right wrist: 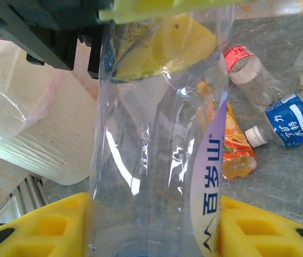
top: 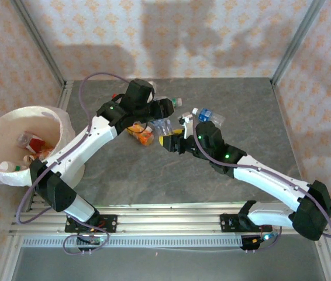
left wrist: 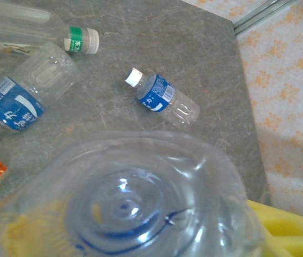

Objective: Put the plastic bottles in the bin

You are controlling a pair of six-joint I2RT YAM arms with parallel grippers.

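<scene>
Passing the clear bottle from one hand to the other looks like the step in hand. The right hand is clamped on the end of the bottle nearest it, with its yellow pads pressed in from both sides. At the end farthest from that hand, the left hand straddles the bottle's base. 1 of its pads shows through the plastic, but I cannot tell whether it is pressing or has a hold.

To do this well, the right hand should let go only once the left hand's pads sit squarely across the body, not on the rounded base. The thin plastic will likely dent and squirt out of a skewed pinch. The right hand should then open and back away along the bottle's length.

The bin stands off the left hand's outer side, back toward that arm's base, with a few bottles inside. The drop should come well past its rim. Beneath both hands, an orange-labelled bottle and a blue-labelled bottle lie on the counter. The swing should stay above them.
</scene>
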